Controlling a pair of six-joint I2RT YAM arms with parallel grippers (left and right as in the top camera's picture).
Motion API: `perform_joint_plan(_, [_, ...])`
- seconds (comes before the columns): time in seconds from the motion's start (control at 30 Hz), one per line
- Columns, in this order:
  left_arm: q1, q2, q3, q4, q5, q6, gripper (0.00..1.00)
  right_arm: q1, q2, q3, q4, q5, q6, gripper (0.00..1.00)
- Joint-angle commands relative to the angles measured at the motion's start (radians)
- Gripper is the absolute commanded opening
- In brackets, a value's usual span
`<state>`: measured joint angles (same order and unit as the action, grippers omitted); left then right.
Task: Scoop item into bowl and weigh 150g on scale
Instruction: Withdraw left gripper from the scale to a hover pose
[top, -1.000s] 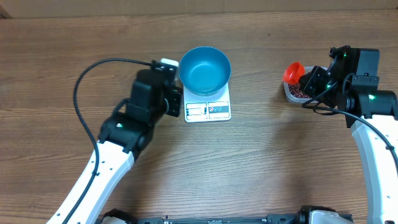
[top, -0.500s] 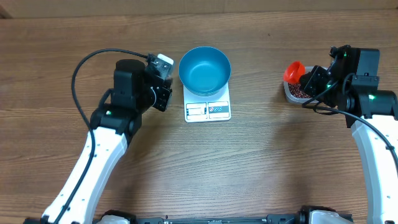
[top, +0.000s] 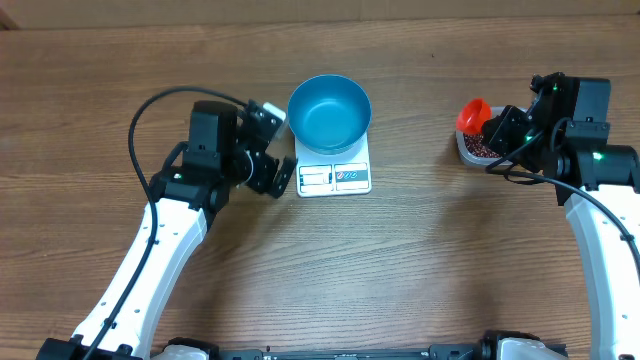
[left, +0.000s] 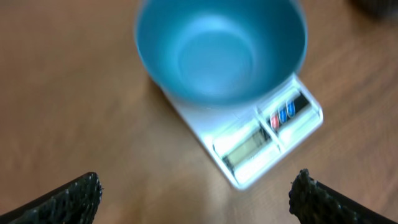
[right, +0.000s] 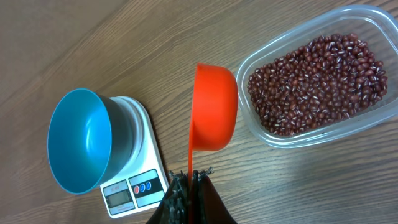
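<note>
Your left gripper (left: 196, 196) spread wide, holding nothing, near scale (top: 335, 174) carrying bowl (top: 329, 108), ready to weigh. Your right gripper (right: 189, 184) clamps scoop (right: 214, 107) by handle, poised beside beans (right: 317, 81).

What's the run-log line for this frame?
left jaws: open, empty, beside scale | right jaws: shut on scoop | bowl: empty, on scale | beans: in tub

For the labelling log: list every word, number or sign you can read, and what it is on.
Nothing legible.
On the scale: display window and button labels with red and blue marks, too small and blurred to read.
On the bowl, scoop and tub: none seen.
</note>
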<state>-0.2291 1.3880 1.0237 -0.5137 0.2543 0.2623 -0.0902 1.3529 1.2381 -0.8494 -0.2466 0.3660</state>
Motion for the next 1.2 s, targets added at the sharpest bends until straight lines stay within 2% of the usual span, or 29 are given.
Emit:
perform_joint_plan(0.0, [-0.001, -0.035, 0.016, -0.037, 0.035, 0.004, 1.0, -0.003, -0.023, 0.032, 0.005, 0.011, -0.008, 0.04])
perform_joint_plan(0.23, [0.01, -0.173, 0.016, -0.073, 0.079, 0.008, 1.0, -0.003, -0.023, 0.032, -0.01, 0.011, -0.008, 0.04])
perform_joint_plan(0.37, [0.016, -0.218, 0.016, -0.117, 0.079, 0.08, 1.0, -0.003, -0.023, 0.032, -0.017, 0.011, -0.009, 0.04])
perform_joint_plan(0.47, [0.021, -0.215, 0.015, -0.148, 0.075, 0.121, 1.0, -0.003, -0.023, 0.032, -0.017, 0.011, -0.009, 0.04])
perform_joint_plan(1.17, [0.02, -0.178, 0.015, -0.19, 0.05, 0.119, 1.0, -0.003, -0.023, 0.032, -0.018, 0.011, -0.009, 0.04])
